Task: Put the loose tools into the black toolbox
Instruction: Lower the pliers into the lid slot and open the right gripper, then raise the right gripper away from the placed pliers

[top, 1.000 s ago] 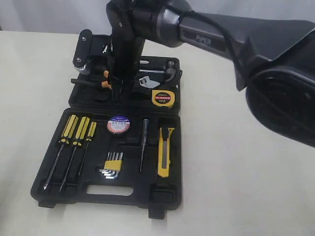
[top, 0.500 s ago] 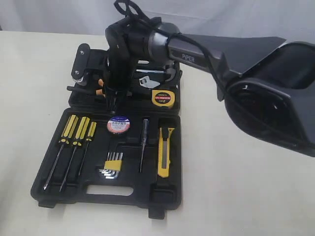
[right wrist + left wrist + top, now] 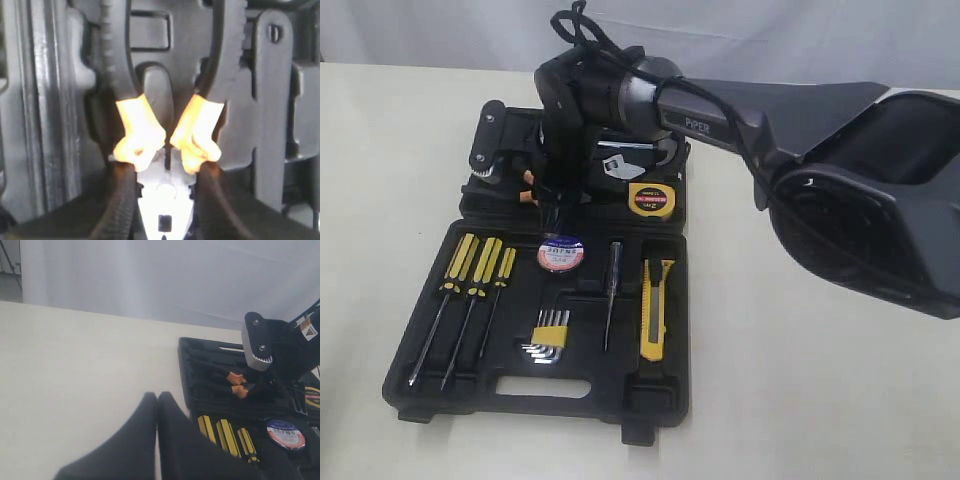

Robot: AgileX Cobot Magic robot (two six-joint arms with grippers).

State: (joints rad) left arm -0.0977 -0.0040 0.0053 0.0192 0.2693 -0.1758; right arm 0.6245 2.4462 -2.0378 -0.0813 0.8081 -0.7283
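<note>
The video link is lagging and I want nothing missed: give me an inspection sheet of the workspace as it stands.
Surface: cream tabletop, bare around the case.
Job's things: black toolbox open flat; tape roll and utility knife seated in the handle half, tape measure in the other half, black-and-orange-handled pliers over that half.
Clutter: nothing seen; three screwdrivers and hex keys sit in recesses.
Grippers: right claw appears closed on the pliers; left claw shut, empty, over table beside the case.
Cables: black cable looped above the right wrist.
Surroundings: pale curtain behind.
</note>
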